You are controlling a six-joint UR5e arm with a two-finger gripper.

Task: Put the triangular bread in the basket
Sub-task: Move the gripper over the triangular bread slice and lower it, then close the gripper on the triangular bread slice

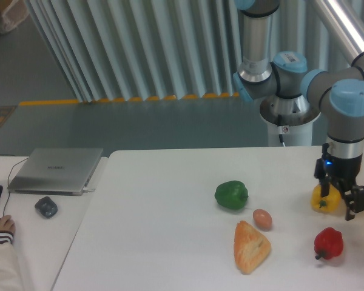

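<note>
White table [158,206] | pincer [338,203] spread, empty, before yellow pepper [321,199] | triangular bread [250,246] untouched

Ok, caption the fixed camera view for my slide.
End effector in front of the yellow pepper, with the triangular bread untouched beside the egg.

Triangular bread [251,247] beside egg [262,219], hand [339,202] before yellow pepper [321,200].

The white table [158,212] bears the triangular bread [250,247], an egg [262,219], and green [231,194], yellow [320,201] and red peppers [328,243].
</note>
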